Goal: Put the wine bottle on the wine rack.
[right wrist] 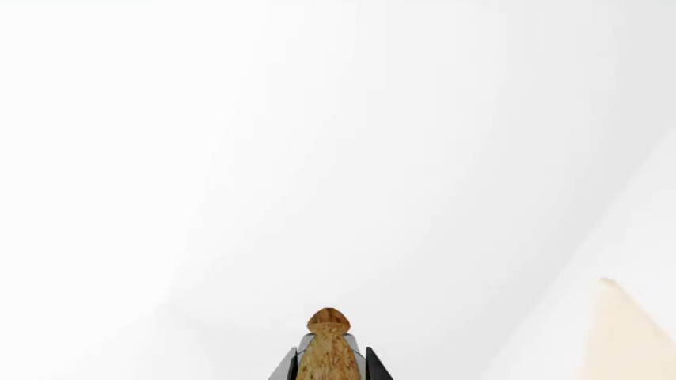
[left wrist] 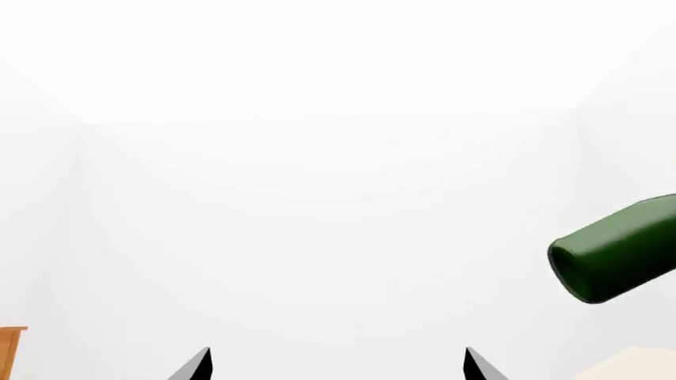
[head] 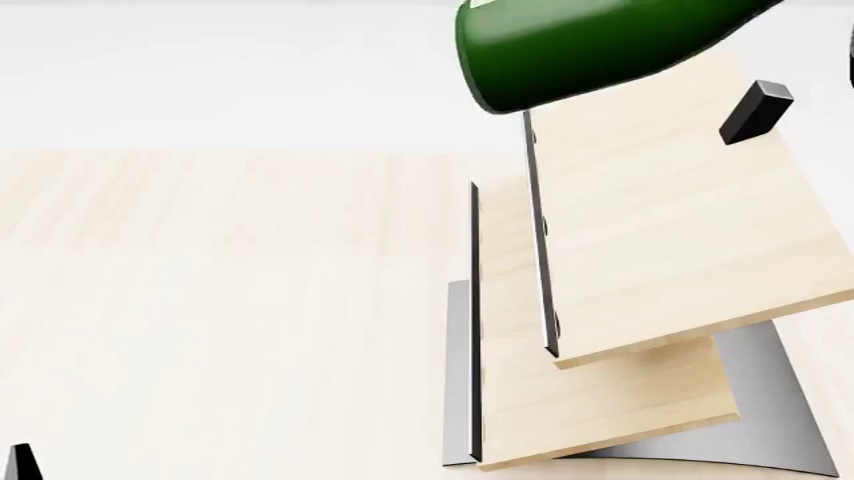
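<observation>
Item: wine bottle [head: 587, 45], carried on its side above the wine rack [head: 667, 230], not yet set down.

Right gripper [right wrist: 329, 366]: I have its fingers clamped on the cork end. Left gripper [left wrist: 336, 366]: fingertips spread, holding nothing. Bottle base overhangs the upper board's dark lip, across the board from the black peg [head: 755, 110]. Next, I judge: lower gently until the body rests along the upper board, then release.

left tool [left wrist: 336, 366]: black pointed tips | right tool [right wrist: 329, 366]: apparently grey-black fingers
</observation>
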### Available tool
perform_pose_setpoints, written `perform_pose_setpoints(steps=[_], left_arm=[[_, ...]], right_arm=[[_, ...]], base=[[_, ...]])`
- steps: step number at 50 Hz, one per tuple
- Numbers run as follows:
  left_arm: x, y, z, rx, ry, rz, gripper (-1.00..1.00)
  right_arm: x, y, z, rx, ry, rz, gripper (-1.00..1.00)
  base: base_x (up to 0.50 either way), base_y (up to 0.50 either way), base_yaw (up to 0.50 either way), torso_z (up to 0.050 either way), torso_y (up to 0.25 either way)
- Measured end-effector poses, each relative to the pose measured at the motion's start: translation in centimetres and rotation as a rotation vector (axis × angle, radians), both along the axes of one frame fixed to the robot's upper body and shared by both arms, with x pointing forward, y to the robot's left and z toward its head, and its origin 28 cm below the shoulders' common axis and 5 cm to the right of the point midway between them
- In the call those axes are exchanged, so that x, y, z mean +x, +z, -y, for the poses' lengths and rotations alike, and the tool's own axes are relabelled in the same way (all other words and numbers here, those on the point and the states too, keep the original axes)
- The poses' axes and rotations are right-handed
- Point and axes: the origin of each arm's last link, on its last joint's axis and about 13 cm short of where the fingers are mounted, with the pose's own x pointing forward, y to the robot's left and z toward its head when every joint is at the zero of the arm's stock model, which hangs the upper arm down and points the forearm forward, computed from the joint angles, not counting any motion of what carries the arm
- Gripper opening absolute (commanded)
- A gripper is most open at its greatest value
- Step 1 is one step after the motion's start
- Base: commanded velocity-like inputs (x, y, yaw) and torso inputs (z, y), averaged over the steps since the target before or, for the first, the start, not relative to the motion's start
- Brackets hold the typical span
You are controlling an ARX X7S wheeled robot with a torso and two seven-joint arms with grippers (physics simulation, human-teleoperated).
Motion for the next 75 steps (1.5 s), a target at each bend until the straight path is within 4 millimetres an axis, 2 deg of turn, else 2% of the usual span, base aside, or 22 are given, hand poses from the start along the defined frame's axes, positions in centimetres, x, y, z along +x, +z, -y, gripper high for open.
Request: perform_pose_setpoints(steps=[19, 33, 50, 75], left_arm=[[0.0, 0.0, 0.0, 0.003, 0.000, -0.002, 1.00], [0.1, -0.1, 0.1, 0.007, -0.001, -0.006, 1.00], [0.1, -0.2, 0.2, 0.010, -0.003, -0.008, 1.00], [0.1, -0.3, 0.2, 0.014, -0.005, -0.010, 1.00]], right_arm=[[0.1, -1.7, 2.3, -0.016, -0.008, -0.050, -1.00], [-0.1, -2.2, 3.6, 0.016, 0.056, -0.084, -1.00], [-1.0, -1.7, 3.8, 0.005, 0.132, -0.099, -1.00], [-0.7, -2.4, 4.9, -0.036, 0.134, -0.115, -1.00]], base=[[0.00, 0.00, 0.00, 0.000, 0.001], [0.00, 0.00, 0.00, 0.000, 0.001], [0.00, 0.00, 0.00, 0.000, 0.001], [0.00, 0.00, 0.00, 0.001, 0.001]])
